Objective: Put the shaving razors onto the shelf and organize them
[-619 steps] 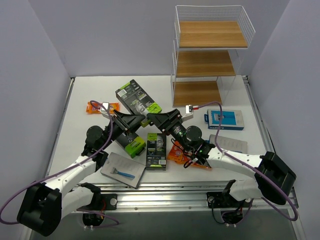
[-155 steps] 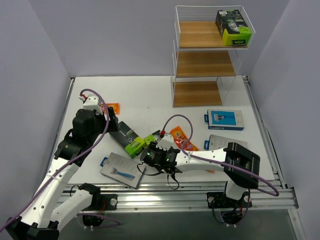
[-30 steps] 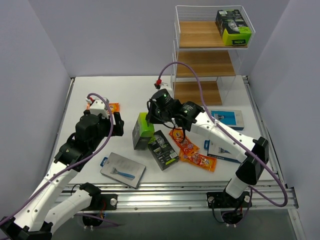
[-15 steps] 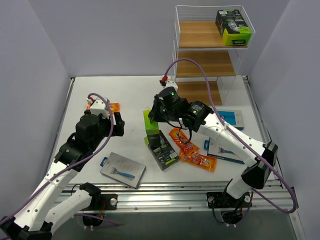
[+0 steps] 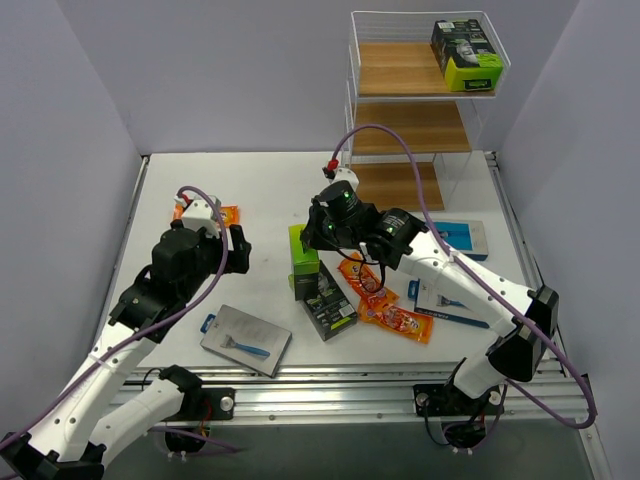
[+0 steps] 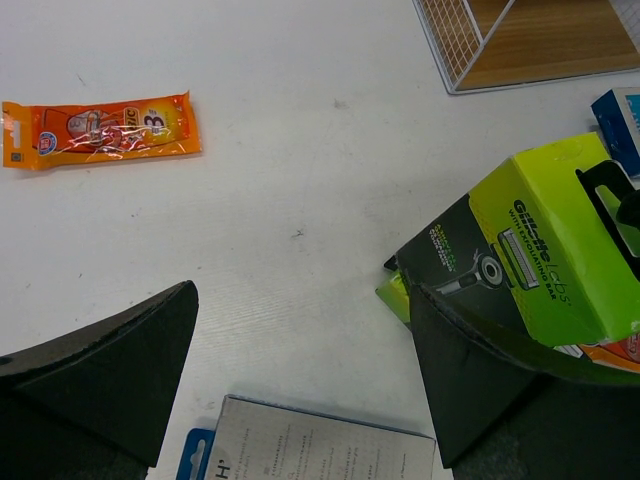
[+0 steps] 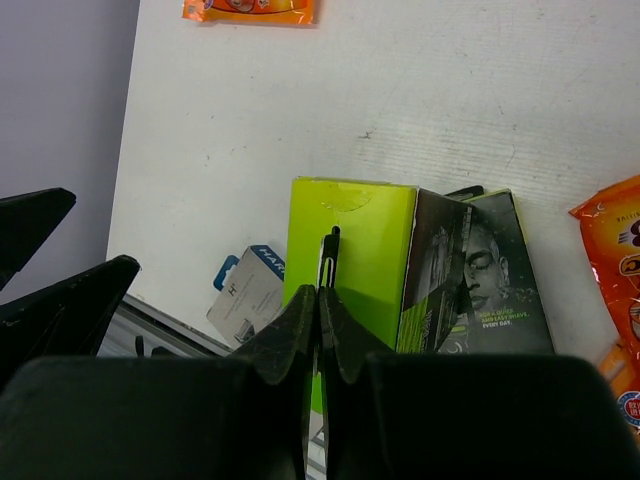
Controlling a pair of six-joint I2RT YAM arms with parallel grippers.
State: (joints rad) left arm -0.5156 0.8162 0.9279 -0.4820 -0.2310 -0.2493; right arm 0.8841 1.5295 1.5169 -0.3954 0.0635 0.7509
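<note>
Held still, lime-green box (image 5: 303, 262) hangs beneath pinching right gripper (image 7: 318, 296).

The grey card (image 6: 318, 447) runs off the bottom edge, the shelf (image 6: 555, 45) off the top.

Three green-black boxes (image 5: 465, 52) (image 5: 303, 262) (image 5: 328, 303), three blue-grey cards (image 5: 247, 339) (image 5: 458, 236) (image 5: 436, 303), three orange packets (image 5: 226, 214) (image 5: 363, 280) (image 5: 400, 321), one shelf (image 5: 410, 128)

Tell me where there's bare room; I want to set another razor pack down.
On the shelf, the middle and bottom boards are bare; the top board is free left of the top box. The table is open between the lone packet and the shelf. Crowded: front middle, with the held box, lying box, orange packets and blue cards.
</note>
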